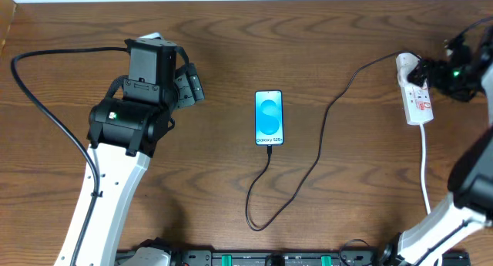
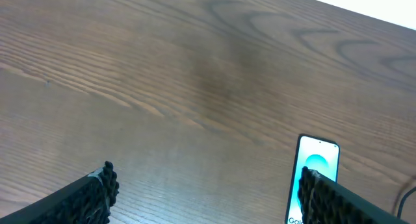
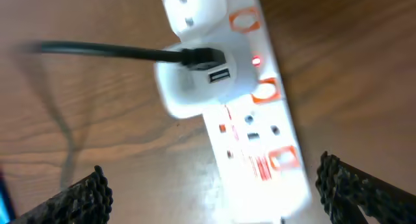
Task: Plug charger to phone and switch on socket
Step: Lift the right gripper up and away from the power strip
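One phone point(image 1: 269, 118) lies flat mid-table, screen up. It is slim, slick glass, best pinched across its long edges. One charger point(image 1: 320, 143), a thin limp cable, loops from the phone's lower end to the one socket point(image 1: 418, 100) at far right; I would take it at the stiff plug tip, not the cord. The socket looks light and may slide when pressed. The left gripper point(image 2: 208, 178) hangs wide and empty near the phone, and the right gripper point(image 3: 213, 172) spreads wide over the socket, also empty.

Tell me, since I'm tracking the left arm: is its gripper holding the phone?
No, the left gripper stands open with nothing in it; the phone lies on the table beyond it.
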You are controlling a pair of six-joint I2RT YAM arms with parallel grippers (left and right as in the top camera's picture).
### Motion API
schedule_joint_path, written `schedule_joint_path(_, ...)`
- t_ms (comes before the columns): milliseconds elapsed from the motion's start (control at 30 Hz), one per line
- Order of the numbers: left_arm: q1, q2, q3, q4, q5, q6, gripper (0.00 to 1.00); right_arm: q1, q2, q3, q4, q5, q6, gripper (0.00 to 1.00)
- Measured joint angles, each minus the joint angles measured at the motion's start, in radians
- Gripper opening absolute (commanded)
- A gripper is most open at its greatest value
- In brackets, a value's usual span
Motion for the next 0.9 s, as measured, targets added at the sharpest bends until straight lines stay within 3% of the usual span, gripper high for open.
schedule_joint_path(200,0.000,0.000,0.000,0.000,-0.003,0.000,0.90,0.000,-0.286,0.000,-0.070,0.045,0.054,0.99)
schedule_joint_path(400,0.000,0.000,0.000,0.000,-0.004,0.000,0.90,0.000,-0.454,0.001,-0.098,0.055,0.074,0.99)
schedule_joint_path(900,0.000,0.000,0.000,0.000,-0.010,0.000,0.90,0.000,-0.511,0.001,-0.100,0.056,0.076,0.99)
